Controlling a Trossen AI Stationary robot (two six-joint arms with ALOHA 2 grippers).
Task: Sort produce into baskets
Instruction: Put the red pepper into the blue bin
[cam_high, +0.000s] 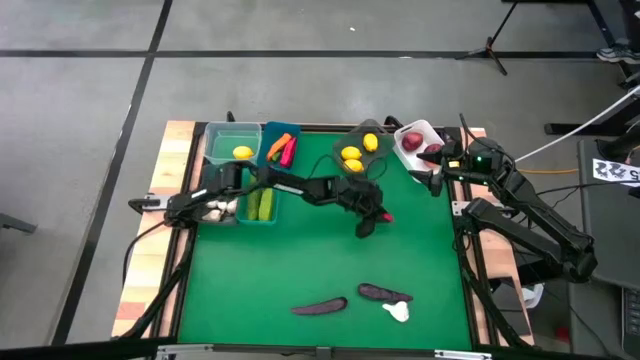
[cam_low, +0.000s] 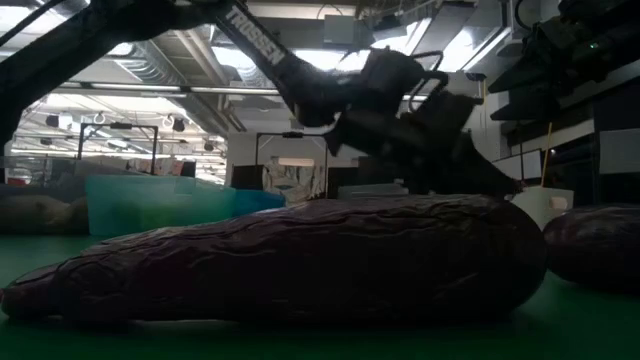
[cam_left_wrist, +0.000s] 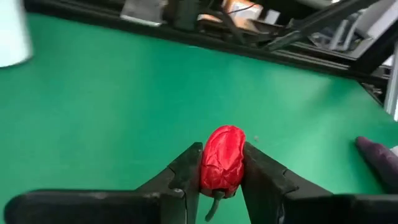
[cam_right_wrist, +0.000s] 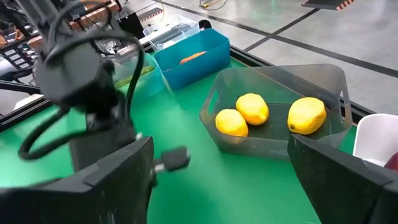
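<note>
Left gripper (cam_left_wrist: 221, 180), I see, pinches a red pepper (cam_left_wrist: 222, 157) above the green mat (cam_left_wrist: 112, 106); right gripper (cam_right_wrist: 217, 180) hangs wide beside the white basket (cam_right_wrist: 273, 81)

Table (cam_high: 330, 270): green mat top with light wooden side rails (cam_high: 160, 215), standing on a grey concrete floor (cam_high: 90, 110) crossed by dark seam lines. Tripod stand (cam_high: 492, 45) on the floor beyond the far right corner; white cable (cam_high: 590, 125) and dark equipment along the right side. Room behind, in the low view: industrial ceiling (cam_low: 130, 75) with exposed ducts and bright light strips, and what may be a framed doorway (cam_low: 290, 165), too dim to confirm.
</note>
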